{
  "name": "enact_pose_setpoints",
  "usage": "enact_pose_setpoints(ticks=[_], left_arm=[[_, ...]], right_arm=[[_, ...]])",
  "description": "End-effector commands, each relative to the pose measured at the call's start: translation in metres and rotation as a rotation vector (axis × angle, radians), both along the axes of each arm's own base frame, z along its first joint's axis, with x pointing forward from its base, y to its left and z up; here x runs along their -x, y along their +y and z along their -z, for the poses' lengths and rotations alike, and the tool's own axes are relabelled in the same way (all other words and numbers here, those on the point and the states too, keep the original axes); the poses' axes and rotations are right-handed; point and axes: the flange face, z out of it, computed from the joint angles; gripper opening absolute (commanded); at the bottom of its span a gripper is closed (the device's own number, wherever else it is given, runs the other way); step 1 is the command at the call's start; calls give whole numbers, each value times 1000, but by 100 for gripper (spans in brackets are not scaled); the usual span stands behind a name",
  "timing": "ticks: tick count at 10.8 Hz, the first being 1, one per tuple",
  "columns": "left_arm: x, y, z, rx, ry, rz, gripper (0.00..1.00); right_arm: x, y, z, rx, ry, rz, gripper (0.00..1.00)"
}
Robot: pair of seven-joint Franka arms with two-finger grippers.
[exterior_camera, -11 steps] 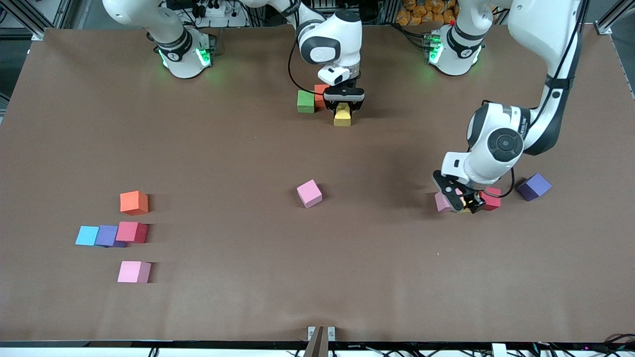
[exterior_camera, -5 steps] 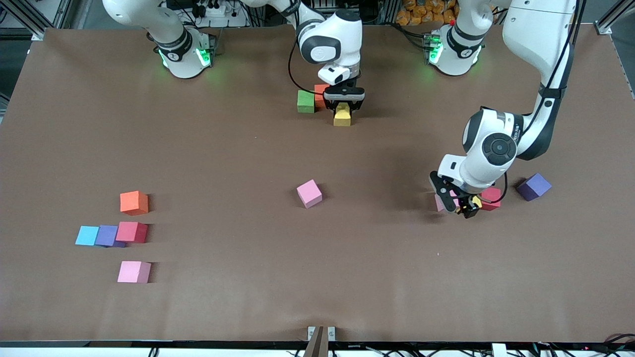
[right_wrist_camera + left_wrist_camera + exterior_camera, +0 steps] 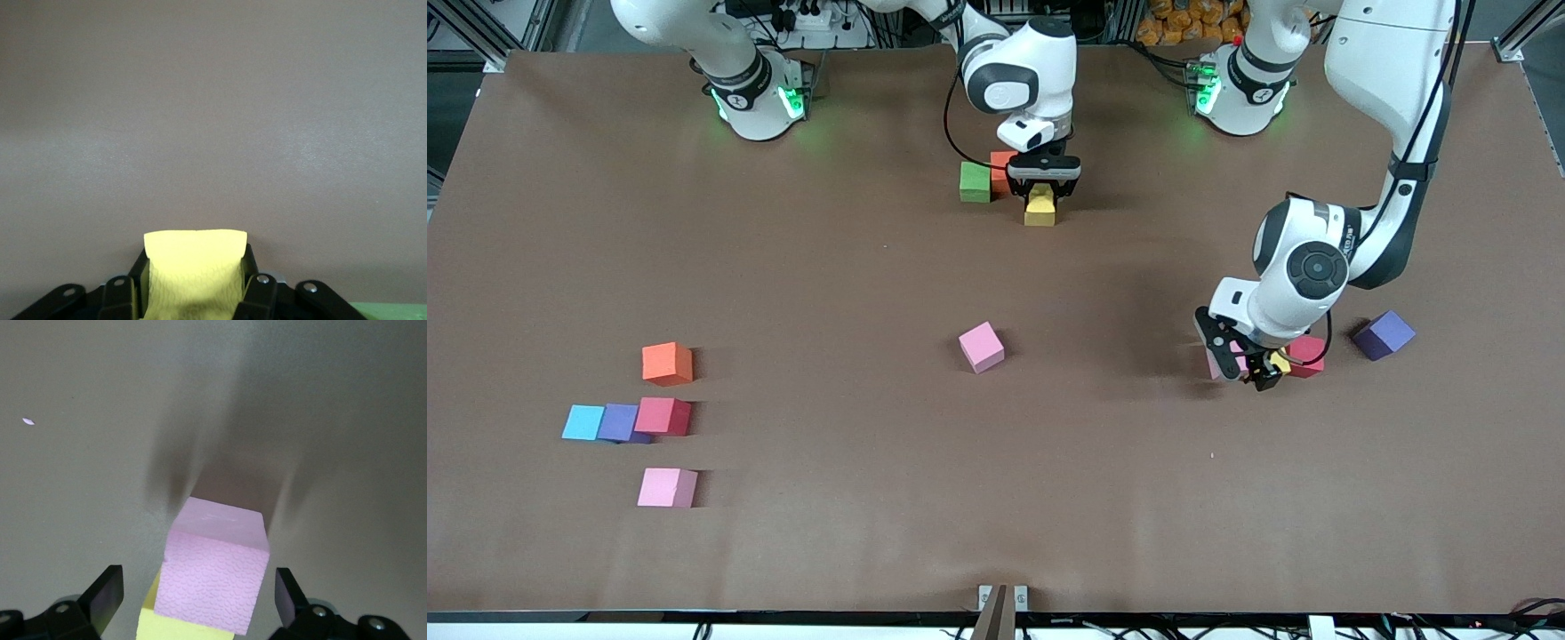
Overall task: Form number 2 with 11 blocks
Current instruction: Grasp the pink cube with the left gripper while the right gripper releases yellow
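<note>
right pincer (image 3: 1040, 190) clamped and low at the table; left pincer (image 3: 1247, 366) spread wide, pointing down.

Right wrist cam: right end effector (image 3: 195, 293) is clamped on a yellow block (image 3: 194, 272), black fingers (image 3: 254, 293) pressed vs both its sides. Plain brown counter (image 3: 213, 120) fills everything else in the shot. A sliver of a green block (image 3: 390, 311) peeks in at one corner.

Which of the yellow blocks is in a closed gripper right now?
The yellow block beside the green block, clamped in the right gripper. The other yellow block only sits between the left gripper's open fingers.
</note>
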Motion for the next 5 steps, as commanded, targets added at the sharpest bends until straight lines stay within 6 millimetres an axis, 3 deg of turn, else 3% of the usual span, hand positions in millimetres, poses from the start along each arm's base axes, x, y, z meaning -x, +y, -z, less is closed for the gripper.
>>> enact_pose_setpoints(ticks=[1,3,4,5], left_arm=[[0,0,1,6,-7,23,100],[3,1,3,4,-2,24,100],[3,1,4,4,-1,24,100],[3,1,5,5,-4,25,100]], right_arm=[[9,2,10,21,-15,0,13],[10,3,10,21,-15,-2,13],[9,2,11,23,-15,1,25],[6,2,10,20,-14,5,92]])
